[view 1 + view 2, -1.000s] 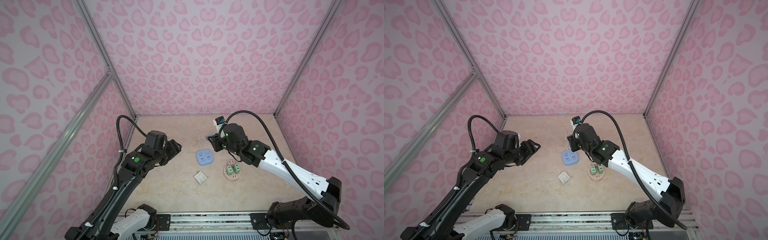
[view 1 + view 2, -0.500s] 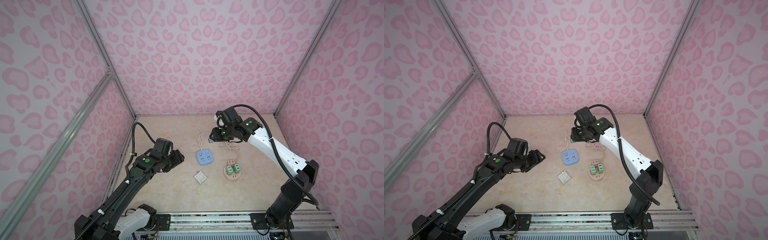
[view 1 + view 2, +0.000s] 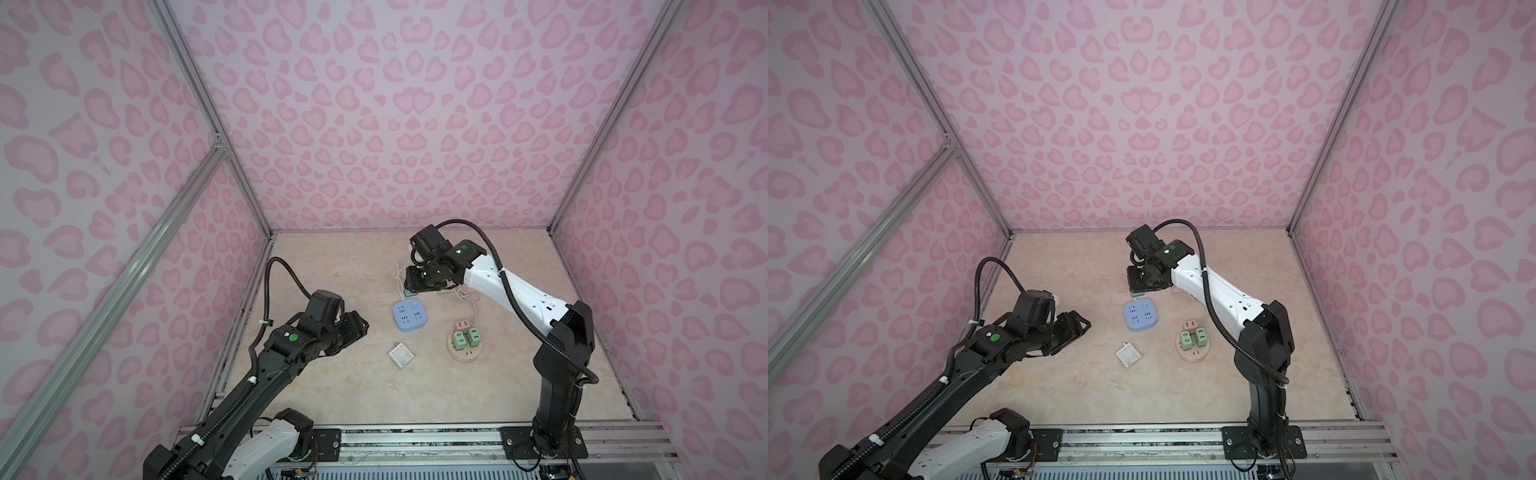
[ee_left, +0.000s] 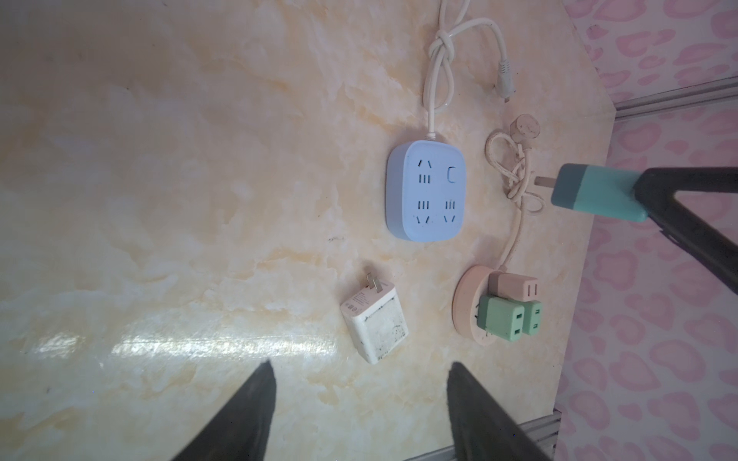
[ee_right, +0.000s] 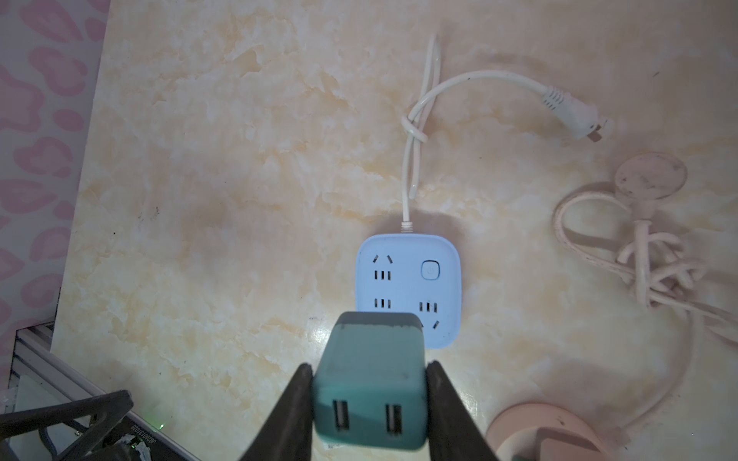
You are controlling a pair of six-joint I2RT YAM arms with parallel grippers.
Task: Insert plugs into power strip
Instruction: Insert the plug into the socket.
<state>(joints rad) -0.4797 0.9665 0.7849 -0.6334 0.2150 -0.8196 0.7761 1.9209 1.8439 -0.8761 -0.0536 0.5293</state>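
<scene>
Right gripper (image 5: pixel 369 373) clamps the teal plug (image 5: pixel 375 355), prongs aimed at the blue power strip (image 5: pixel 407 279) close below; left gripper (image 4: pixel 359 365) gapes empty.

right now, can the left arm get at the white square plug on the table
Probably yes. The left gripper is open, the white plug lies by itself just ahead of it, and the right gripper holds the teal plug well clear.

High stereo pair from above; two close wrist views over tabletop (image 4: pixel 159 159)
</scene>
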